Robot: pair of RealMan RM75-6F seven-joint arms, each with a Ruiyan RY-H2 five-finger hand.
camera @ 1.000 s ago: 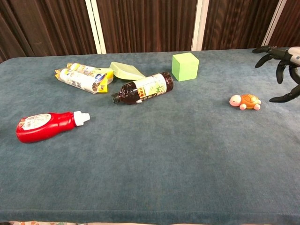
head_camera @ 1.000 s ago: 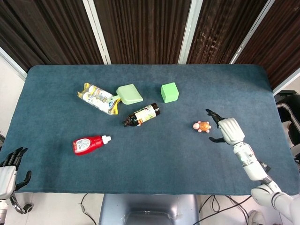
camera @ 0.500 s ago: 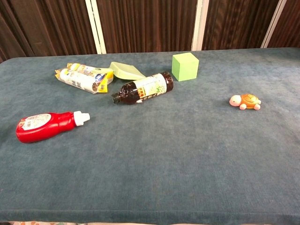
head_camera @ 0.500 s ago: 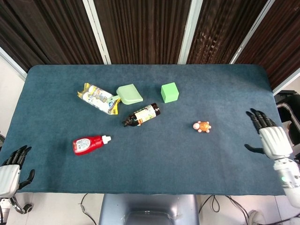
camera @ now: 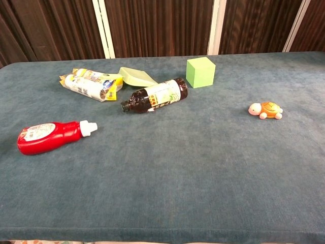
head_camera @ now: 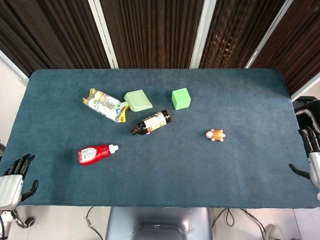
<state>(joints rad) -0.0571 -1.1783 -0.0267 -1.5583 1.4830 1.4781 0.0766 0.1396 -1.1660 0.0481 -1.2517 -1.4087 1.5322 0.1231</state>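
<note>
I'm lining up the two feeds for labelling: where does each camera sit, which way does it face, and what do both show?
Head view: high above the near edge, looking steeply down on the whole table; the left hand and right hand show at the near corners, fingers apart, holding nothing.
Chest view: low at the near edge, facing across the table toward the dark curtains; no part of the robot shows.
Shared: toy turtle, green cube, dark bottle, red bottle.

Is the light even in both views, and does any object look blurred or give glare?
Head view: even light, soft short shadows, toy turtle sharp, no glare. Chest view: dark bottle and red bottle show small highlights, all in focus; the table edge bows slightly.
</note>
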